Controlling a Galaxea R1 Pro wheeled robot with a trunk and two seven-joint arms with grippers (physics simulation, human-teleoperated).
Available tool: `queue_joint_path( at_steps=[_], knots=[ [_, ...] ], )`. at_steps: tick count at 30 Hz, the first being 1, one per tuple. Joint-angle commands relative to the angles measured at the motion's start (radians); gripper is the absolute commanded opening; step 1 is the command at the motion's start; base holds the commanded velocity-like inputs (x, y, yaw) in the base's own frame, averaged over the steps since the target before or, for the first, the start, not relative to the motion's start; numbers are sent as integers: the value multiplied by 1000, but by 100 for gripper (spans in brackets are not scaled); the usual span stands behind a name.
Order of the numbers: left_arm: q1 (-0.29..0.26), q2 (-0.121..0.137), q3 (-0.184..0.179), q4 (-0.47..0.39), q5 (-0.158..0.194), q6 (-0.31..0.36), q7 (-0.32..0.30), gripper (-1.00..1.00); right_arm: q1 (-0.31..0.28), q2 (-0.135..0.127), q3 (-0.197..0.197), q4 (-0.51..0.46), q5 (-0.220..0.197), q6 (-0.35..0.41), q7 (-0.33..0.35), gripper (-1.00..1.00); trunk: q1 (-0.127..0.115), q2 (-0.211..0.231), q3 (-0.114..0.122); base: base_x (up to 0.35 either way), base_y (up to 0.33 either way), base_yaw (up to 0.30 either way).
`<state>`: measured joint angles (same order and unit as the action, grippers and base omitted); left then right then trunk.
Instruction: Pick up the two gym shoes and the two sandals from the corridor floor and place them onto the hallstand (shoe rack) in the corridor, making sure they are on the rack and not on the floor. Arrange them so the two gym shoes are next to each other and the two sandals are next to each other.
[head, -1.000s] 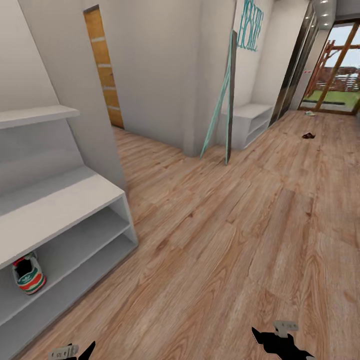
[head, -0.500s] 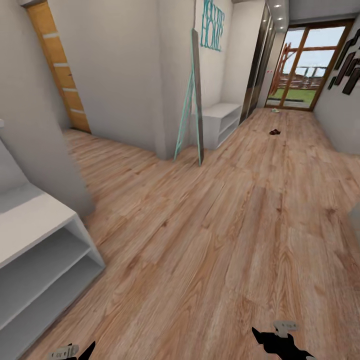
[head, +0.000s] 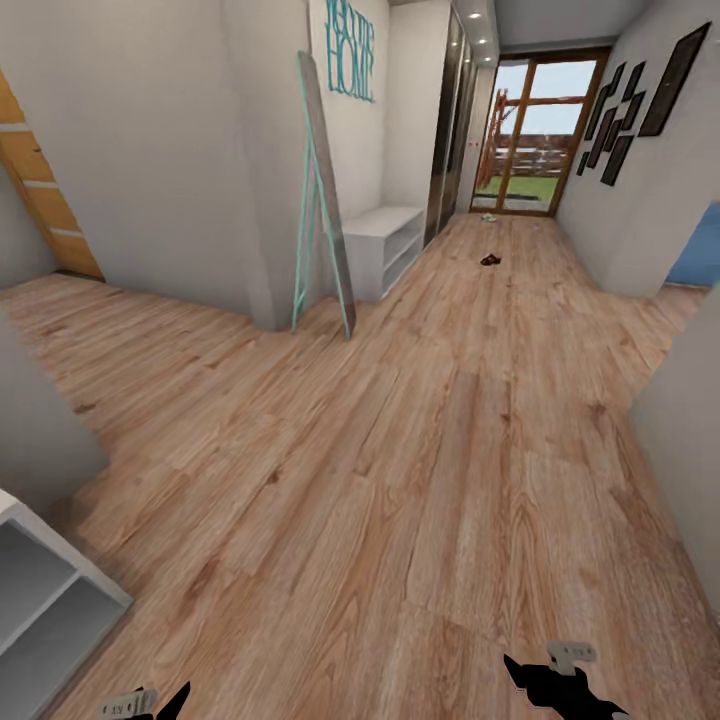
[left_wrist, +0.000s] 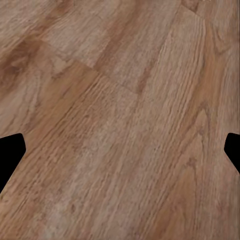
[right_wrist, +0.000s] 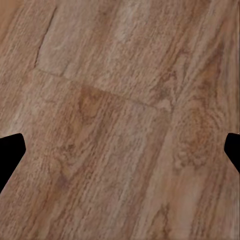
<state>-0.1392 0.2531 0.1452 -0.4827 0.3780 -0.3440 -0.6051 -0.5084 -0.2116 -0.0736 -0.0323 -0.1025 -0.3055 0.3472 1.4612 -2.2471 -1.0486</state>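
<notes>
Both claws spread wide, empty, above corridor floor (head: 420, 480): ready for dark sandal (head: 490, 260) far beyond leaning mirror (head: 325, 190).

Light brown wood-grain corridor floor (head: 420, 450), pale grey-white hallstand (head: 40, 590), teal-framed mirror (head: 322, 200), black pincers.

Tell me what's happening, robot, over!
Both claws open, holding nothing. Brown sandal far down the corridor floor, another shoe near the glass door. Leaning mirror stands left of the path.

Pale walls, leaning teal-framed mirror (head: 322, 190), glazed door (head: 528, 135), dark wall frames (head: 640, 95)
</notes>
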Motion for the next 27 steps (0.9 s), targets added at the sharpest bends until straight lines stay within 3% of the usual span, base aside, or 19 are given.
queue_joint_path(
  at_steps=[1, 12, 27],
  knots=[
    [0, 0, 2, 1, 8, 2, -9, 100, -1, 0, -7, 2, -9, 0, 10, 100, 0, 0, -1, 337, -14, -300],
    [0, 0, 2, 1, 11, 2, -9, 100, -1, 0, -6, 2, -9, 0, 10, 100, 0, 0, -1, 339, -3, -278],
    [0, 0, 1, 2, 11, 2, -9, 100, -1, 6, -5, 2, -8, 2, 10, 100, 0, 0, -1, 340, 0, -20]
  ],
)
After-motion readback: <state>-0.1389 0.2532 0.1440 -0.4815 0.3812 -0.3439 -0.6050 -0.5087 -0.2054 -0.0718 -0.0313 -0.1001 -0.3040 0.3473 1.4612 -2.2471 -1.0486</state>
